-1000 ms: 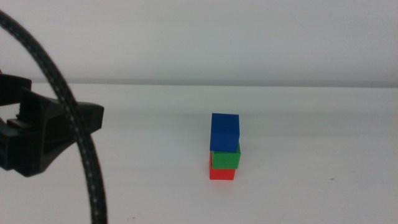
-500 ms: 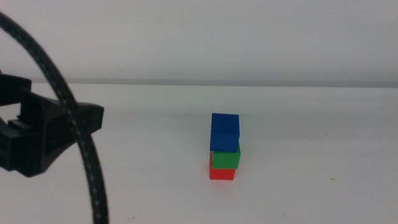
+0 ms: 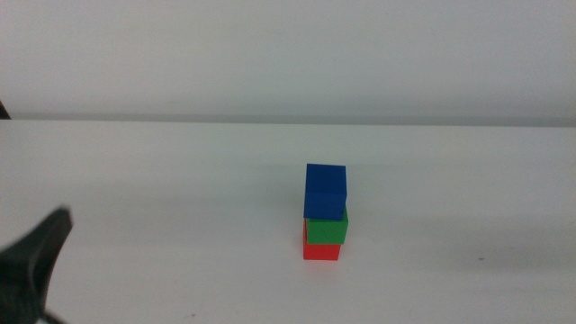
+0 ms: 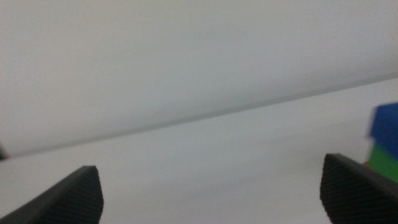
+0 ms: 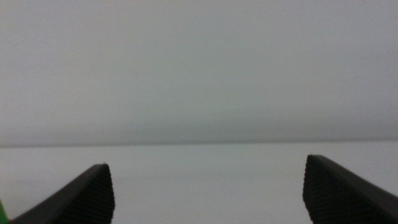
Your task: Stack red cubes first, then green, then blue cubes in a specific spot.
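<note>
Item, for your record: your middle view showed one stack on the white table (image 3: 135, 180), right of centre, with the red cube (image 3: 321, 252) at the bottom on the table surface, the green cube (image 3: 327, 230) resting on it and the blue cube (image 3: 325, 191) on top. The blue cube sat turned slightly against the green one and overhung it a little. Nothing gripped the stack, and no container appeared in any view. Your left gripper (image 3: 31, 261) showed in the middle view only as a dark blurred shape at the lower left corner, well apart from the stack. Your left wrist view gave what the middle view did not: that gripper (image 4: 211, 193) had its jaws spread wide with bare table between them, and a blurred sliver of the blue cube (image 4: 387, 124) over the green cube (image 4: 385, 160) sat at the picture's edge beside one jaw. Your right gripper (image 5: 208, 193) appeared only in its own wrist view, jaws likewise spread wide and holding nothing, facing bare table and wall.
</note>
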`<state>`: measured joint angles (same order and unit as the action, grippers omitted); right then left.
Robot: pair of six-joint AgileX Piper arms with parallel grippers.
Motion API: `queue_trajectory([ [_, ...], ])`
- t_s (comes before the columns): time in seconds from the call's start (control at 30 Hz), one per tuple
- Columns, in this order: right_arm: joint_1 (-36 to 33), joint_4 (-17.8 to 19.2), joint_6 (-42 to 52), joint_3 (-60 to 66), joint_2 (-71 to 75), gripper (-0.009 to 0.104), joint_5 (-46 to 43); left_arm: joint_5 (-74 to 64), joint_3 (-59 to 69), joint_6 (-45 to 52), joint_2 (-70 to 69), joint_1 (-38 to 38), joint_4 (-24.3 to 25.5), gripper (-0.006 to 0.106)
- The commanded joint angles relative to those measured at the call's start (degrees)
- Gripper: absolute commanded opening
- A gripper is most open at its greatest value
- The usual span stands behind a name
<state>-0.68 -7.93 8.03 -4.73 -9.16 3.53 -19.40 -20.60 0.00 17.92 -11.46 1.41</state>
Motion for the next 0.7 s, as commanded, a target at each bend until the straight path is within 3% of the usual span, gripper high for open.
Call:
queue_trajectory([
  [0.0,1.0,0.1,0.8,3.3,4.1,0.081,-1.2,3.5,6.5,0.0,-5.7,3.9,0.1,0.094],
  [0.27,1.2,2.7,0.8,6.9,11.1,0.081,-0.8,12.4,22.6,0.0,-20.0,10.7,-2.9,0.094],
  [0.67,1.2,2.5,0.8,6.9,11.2,0.081,-1.5,13.2,22.8,0.0,-20.0,11.0,-3.4,0.094],
])
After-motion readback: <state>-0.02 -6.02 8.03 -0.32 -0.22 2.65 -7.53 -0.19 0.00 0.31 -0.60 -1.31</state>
